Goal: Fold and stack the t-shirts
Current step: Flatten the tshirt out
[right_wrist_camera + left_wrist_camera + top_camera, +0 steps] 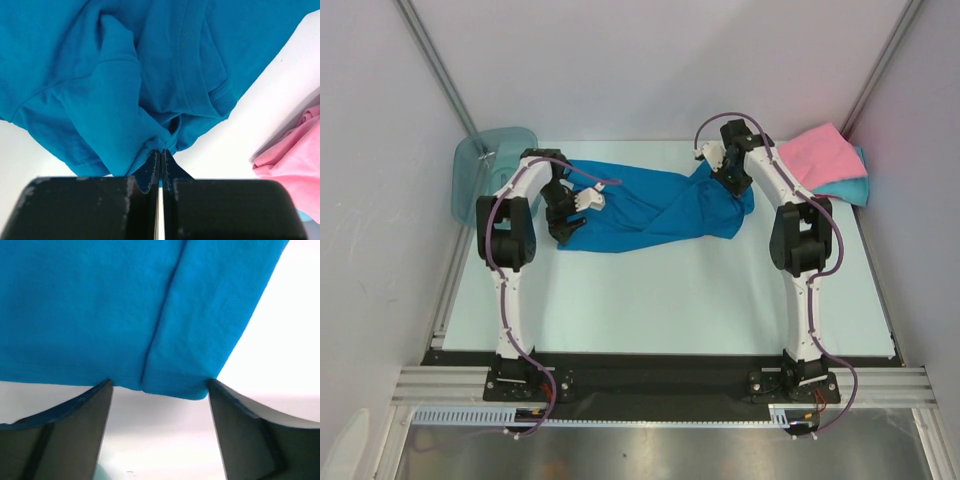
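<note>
The deep blue t-shirt [650,208] lies crumpled and stretched across the far middle of the table. My right gripper [725,172] is shut on a bunched fold of it [161,142] at its right end. My left gripper [563,222] is open at the shirt's left end; in the left wrist view its jaws stand wide apart on either side of the shirt's hem [172,382], with its edge between their tips, not yet gripped. The pink t-shirt [823,155] lies folded on the turquoise t-shirt [853,187] at the far right corner.
A translucent teal plastic bin [485,170] stands at the far left, close behind the left arm. White enclosure walls ring the table. The pink shirt's edge [295,160] shows at the right of the right wrist view.
</note>
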Motion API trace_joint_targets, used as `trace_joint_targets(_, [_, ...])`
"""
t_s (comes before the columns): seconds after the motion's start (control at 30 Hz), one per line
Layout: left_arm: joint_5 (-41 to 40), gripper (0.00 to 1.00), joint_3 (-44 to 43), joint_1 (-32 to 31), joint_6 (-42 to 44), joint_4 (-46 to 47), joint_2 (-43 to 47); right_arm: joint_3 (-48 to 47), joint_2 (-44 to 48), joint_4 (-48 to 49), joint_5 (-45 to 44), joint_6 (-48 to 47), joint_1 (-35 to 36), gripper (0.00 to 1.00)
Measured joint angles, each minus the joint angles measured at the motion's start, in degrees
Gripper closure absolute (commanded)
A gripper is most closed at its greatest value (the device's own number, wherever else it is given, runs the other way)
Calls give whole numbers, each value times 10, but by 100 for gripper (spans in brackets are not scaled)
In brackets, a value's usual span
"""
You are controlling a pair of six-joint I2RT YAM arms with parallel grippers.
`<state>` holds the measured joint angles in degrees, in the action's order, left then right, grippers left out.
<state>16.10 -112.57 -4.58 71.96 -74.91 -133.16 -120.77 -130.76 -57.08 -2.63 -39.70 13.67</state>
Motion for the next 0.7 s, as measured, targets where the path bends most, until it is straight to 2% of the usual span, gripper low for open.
trace_joint_targets(0.03, [-1, 24, 0, 0, 2, 0, 0, 0, 0, 0, 0, 0, 0, 100])
trace_joint_targets(0.07, [-4, 36, 1, 0, 5, 0, 0, 0, 0, 0, -1, 0, 0, 100])
trace_joint_targets(0.13, [-7, 48, 1, 0, 7, 0, 0, 0, 0, 0, -2, 0, 0, 100])
trace_joint_targets(0.17, [-7, 59, 1, 0, 8, -2, 0, 0, 0, 0, -2, 0, 0, 100])
trace_joint_targets(0.33, [-7, 72, 1, 0, 9, -5, 0, 0, 0, 0, -6, 0, 0, 100])
trace_joint_targets(0.4, [-7, 100, 0, 0, 5, -7, 0, 0, 0, 1, -7, 0, 0, 100])
trace_joint_targets(0.7, [-10, 100, -9, 0, 0, -9, 0, 0, 0, 1, -10, -4, 1, 100])
